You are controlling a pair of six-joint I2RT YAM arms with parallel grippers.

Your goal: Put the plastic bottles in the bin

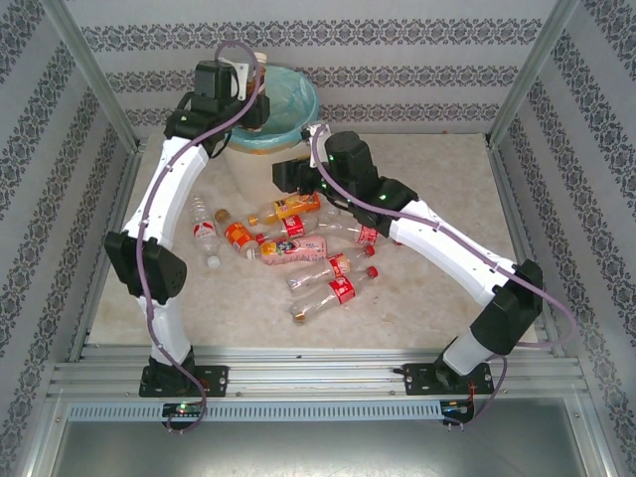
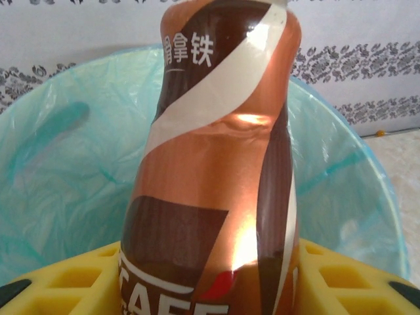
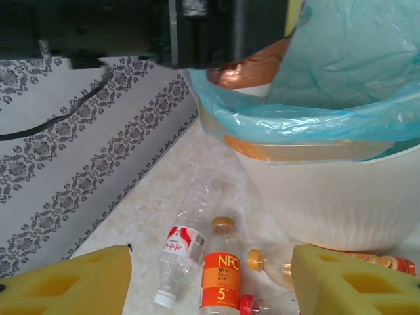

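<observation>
- The left pincer (image 2: 210,289) is pinching a brown bottle (image 2: 216,164) right over the bin (image 2: 62,164) mouth.
- The right pincer (image 3: 210,282) is hovering spread beside the bin.

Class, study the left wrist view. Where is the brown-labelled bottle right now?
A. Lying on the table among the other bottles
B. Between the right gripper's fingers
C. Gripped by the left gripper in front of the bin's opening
C: the brown-labelled bottle sits clamped in the left gripper, between its yellow fingers, with the teal-lined bin open behind it.
</observation>
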